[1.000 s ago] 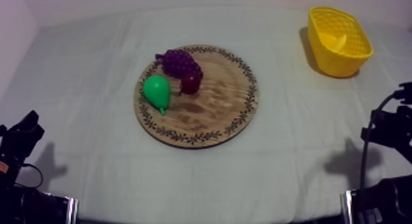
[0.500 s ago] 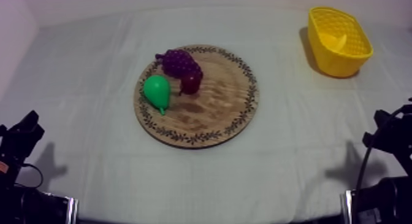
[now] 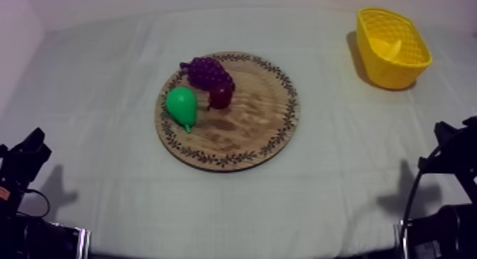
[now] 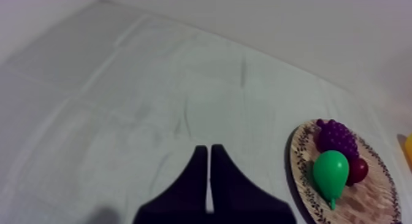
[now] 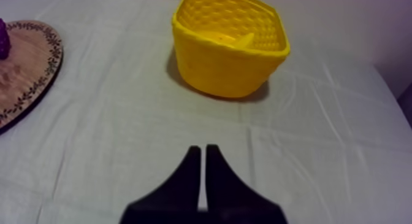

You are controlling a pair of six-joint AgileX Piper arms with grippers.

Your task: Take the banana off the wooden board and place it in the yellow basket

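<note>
Shows the left gripper [image 4: 205,150] clenched empty over the cloth [image 4: 153,85], as before. Keeps pear [image 3: 182,104], grapes [image 3: 207,70] and small red fruit [image 3: 221,97] unmoved on the wooden board [image 3: 262,120]. Places the right arm [image 3: 454,154] at about the same height as a second ago, with the right gripper [image 5: 202,150] clenched empty, well apart from the banana [image 5: 236,40] lying inside the yellow basket [image 5: 221,70].

Nothing readable is showing: no text, label, brand, number or sign. The round wooden board [image 3: 250,121] is carrying just a leafy pattern on its rim, and the yellow plastic basket [image 3: 389,74] is showing plain lattice walls.
</note>
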